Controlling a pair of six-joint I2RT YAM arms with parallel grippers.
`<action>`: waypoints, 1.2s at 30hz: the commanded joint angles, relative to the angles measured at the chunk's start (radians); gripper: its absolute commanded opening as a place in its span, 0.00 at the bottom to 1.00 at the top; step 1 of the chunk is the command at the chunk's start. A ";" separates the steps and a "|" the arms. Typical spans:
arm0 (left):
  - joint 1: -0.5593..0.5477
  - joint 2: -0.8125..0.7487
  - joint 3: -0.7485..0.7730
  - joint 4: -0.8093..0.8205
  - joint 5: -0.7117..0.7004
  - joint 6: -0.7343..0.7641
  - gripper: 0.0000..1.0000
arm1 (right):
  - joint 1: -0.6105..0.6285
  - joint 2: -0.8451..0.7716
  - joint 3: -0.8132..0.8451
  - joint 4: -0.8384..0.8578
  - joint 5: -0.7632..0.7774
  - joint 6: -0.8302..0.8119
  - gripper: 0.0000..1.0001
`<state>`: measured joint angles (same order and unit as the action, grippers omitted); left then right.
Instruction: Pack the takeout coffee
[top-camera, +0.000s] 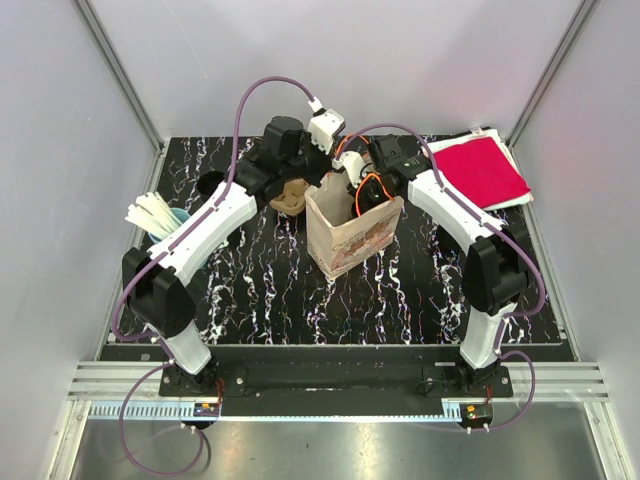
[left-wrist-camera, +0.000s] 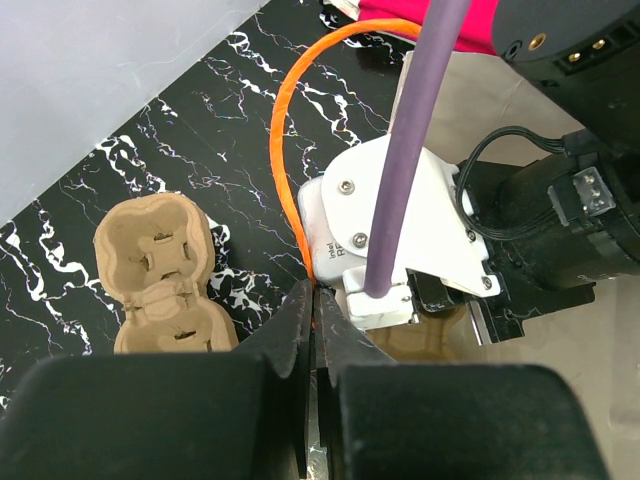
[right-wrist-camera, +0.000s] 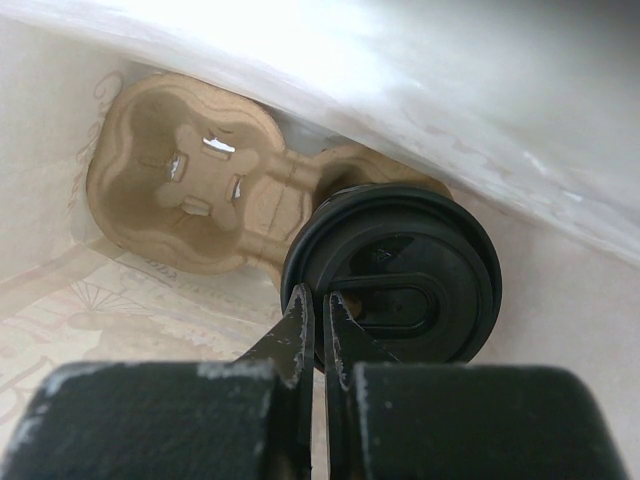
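— Inside the paper bag (top-camera: 350, 240), what's packed?
— I see one lidded cup (right-wrist-camera: 400, 290) seated in a carrier (right-wrist-camera: 180, 190), with the second socket vacant. Right gripper (right-wrist-camera: 318, 305) is clenched, tips at the lid's edge. Left gripper (left-wrist-camera: 313, 305) is clenched near the bag's mouth; whether it pinches the rim, can't tell. Spare carrier (left-wrist-camera: 160, 270) lies outside on the table (top-camera: 260, 290). I'd judge packing partly done.

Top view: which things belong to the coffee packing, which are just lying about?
Job: paper bag, cup carrier inside it, black-lidded cup.
Lying about: second carrier on the table, red cloth, white sticks.
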<state>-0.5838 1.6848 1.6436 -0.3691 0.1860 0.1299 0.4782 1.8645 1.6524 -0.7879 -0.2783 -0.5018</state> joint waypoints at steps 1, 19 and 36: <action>-0.008 -0.022 0.038 0.021 0.030 -0.006 0.00 | 0.008 0.018 -0.009 0.024 -0.001 -0.026 0.00; -0.008 -0.020 0.041 0.021 0.030 -0.006 0.00 | 0.008 0.035 -0.013 0.033 0.007 -0.032 0.00; -0.008 -0.022 0.039 0.021 0.033 -0.003 0.00 | 0.007 0.041 -0.011 0.045 0.021 -0.037 0.00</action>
<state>-0.5823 1.6848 1.6436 -0.3721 0.1810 0.1303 0.4778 1.8751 1.6497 -0.7650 -0.2749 -0.5171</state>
